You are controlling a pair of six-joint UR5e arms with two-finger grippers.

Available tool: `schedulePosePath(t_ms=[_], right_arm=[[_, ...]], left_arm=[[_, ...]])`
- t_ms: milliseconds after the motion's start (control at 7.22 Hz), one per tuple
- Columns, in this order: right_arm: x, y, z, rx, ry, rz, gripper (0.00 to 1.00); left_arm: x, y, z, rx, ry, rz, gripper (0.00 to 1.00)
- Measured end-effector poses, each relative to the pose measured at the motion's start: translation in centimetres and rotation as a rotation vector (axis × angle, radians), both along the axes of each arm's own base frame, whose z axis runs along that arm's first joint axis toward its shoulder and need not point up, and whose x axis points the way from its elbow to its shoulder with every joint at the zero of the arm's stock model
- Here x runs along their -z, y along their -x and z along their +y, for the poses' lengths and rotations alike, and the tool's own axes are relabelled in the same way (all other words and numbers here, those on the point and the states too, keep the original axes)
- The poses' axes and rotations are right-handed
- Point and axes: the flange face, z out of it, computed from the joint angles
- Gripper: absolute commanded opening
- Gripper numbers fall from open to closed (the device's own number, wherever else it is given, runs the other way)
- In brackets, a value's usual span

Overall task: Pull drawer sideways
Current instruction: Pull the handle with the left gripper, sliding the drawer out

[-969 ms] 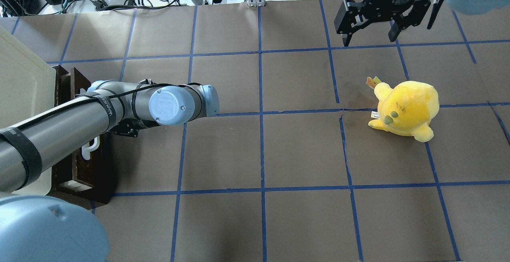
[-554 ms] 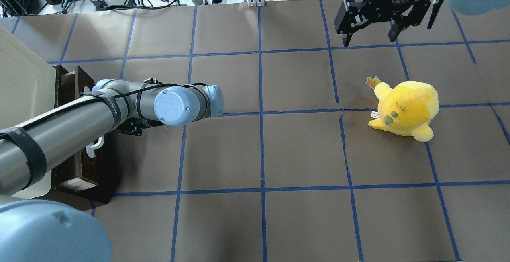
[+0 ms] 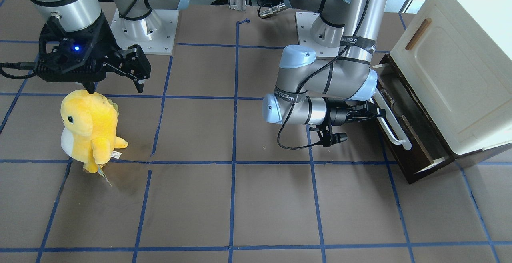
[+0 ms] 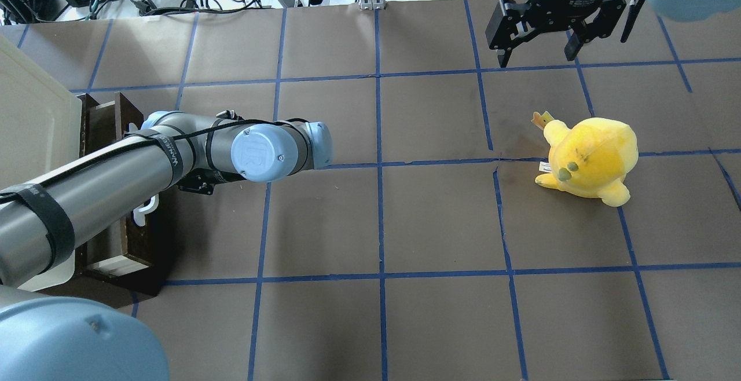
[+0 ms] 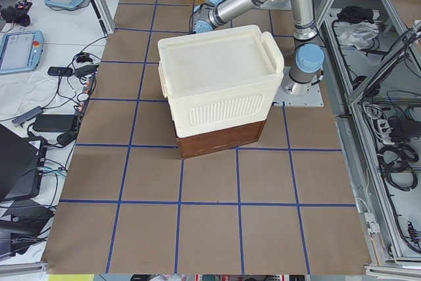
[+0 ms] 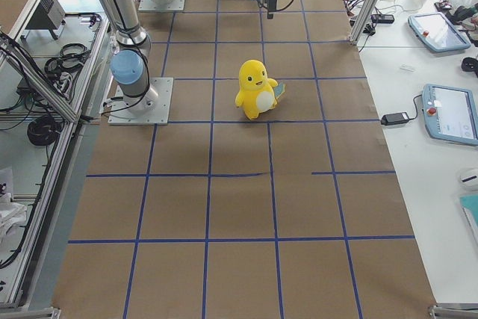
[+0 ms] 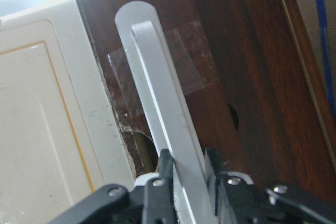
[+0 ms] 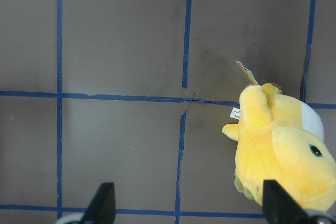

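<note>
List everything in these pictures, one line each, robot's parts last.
table: one, brown with a blue tape grid, under everything.
cabinet: one, cream-white, at the table's end on the robot's left, sitting over the drawer.
cabinet handle: one, small, brown wood, on the cabinet's panel.
drawer: one, dark brown front, under the cabinet, partly pulled out.
bar handle: one, white, along the drawer's front.
plush toy: one, yellow with a white belly, upright on the robot's right side.
left gripper: one, black, shut on the bar handle.
right gripper: one, black, open, in the air near the plush toy, holding nothing.
</note>
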Motion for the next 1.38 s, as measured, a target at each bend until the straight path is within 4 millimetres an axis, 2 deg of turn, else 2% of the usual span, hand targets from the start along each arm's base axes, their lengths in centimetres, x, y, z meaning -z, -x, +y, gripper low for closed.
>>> schedulePosePath(t_ms=[969,1108,1246,1385], right_arm=[[0.0,0.0,0.0,0.0,0.0,-0.001,1.0],[0.0,0.0,0.0,0.0,0.0,0.0,1.0],[0.0,0.0,0.0,0.0,0.0,-0.001,1.0],[0.0,0.0,0.0,0.0,0.0,0.0,1.0]], left_arm=[[-0.4,2.2,0.0,0.042,0.024,0.006,0.2],[-0.4,2.3,0.0,0.043,0.023,0.006,0.32],[-0.4,2.3,0.0,0.043,0.024,0.006,0.48],[-0.6,2.3,0.0,0.043,0.027,0.007,0.77]])
